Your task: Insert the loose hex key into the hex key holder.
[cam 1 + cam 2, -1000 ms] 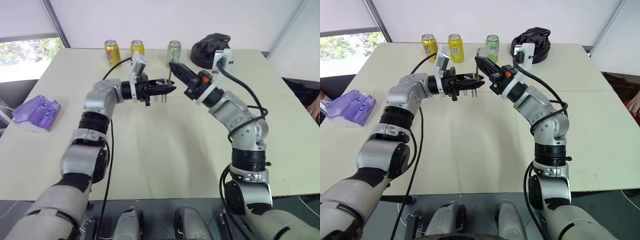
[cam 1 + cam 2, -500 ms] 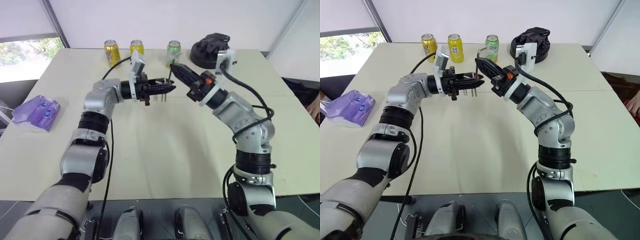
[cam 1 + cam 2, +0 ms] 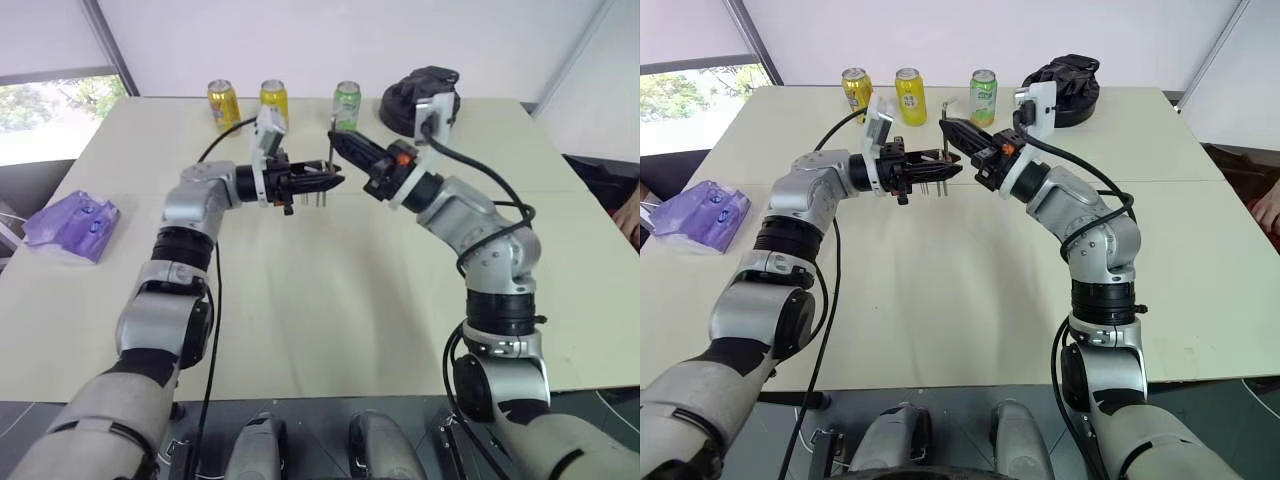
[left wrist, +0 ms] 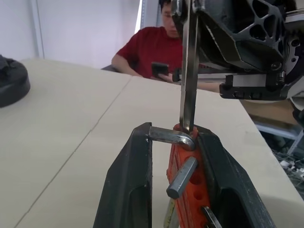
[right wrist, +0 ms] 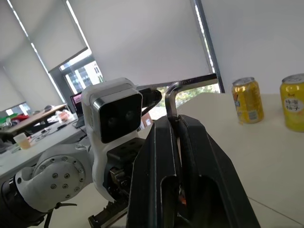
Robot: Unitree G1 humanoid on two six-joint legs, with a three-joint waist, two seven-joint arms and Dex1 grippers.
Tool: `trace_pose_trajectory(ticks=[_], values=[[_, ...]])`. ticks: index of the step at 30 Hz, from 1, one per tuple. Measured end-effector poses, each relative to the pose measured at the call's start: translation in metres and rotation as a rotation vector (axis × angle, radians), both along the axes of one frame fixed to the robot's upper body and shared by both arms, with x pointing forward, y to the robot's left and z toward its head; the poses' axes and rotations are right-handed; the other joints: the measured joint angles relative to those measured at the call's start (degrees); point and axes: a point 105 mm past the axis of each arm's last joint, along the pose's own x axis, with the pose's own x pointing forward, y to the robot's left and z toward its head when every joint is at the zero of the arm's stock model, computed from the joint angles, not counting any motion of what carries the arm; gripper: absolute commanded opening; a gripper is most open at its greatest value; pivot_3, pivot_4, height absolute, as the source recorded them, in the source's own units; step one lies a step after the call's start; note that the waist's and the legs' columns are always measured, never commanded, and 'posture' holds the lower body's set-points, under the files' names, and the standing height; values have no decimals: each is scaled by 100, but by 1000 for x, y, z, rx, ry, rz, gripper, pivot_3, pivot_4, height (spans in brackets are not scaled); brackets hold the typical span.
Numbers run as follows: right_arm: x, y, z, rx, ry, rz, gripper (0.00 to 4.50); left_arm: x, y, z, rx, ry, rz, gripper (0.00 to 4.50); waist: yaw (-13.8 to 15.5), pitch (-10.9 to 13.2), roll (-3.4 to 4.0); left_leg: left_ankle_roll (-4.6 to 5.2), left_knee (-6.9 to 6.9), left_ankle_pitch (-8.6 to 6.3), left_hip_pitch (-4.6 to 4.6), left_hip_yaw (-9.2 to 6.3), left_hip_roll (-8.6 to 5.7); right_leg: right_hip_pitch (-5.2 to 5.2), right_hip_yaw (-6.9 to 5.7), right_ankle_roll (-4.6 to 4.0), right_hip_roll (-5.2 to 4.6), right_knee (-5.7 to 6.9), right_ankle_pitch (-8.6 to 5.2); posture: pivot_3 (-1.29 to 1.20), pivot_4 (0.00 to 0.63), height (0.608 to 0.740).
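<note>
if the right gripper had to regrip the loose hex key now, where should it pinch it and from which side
Probably on the straight long shank, just below the bend, about where the right gripper pinches the loose hex key now. Come from the side away from the hex key holder, so the lower tip stays free to enter.

- Table (image 3: 330,300): the broad near half lies bare, open to passage under and in front of both raised arms.
- Left gripper (image 3: 335,180) and right gripper (image 3: 340,147): tips meet above mid-table, so the gap between them is closed; the holder (image 4: 186,190) and the key (image 4: 189,71) fill it.
- Three cans (image 3: 223,103), (image 3: 274,99), (image 3: 347,101): a row at the far edge, with narrow gaps between them, just behind the grippers.
- Black object (image 3: 415,95): blocks the far right corner beside the cans.
- Purple packet (image 3: 72,225): lies at the left edge, well apart from the arms.
- Person (image 4: 154,52): seated beyond the table's right side.
</note>
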Motion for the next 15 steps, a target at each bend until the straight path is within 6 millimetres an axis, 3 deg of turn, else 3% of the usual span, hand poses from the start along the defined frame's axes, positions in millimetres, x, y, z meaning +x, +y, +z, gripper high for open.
trace_pose_trajectory(ticks=[8, 15], values=[[7, 8, -2, -60, -25, -19, 29, 0, -5, 0, -8, 3, -2, 571, 4, 0, 0, 0, 1, 0, -1, 0, 0, 0, 0, 0, 0, 0, 0, 0, 150, 739], [12, 3, 2, -38, -38, -38, 29, 2, -6, 2, -21, 3, 22, 571, 1, 0, 0, -2, 1, 1, -1, 0, 0, 0, 0, 0, 0, 0, 0, 0, 150, 739]])
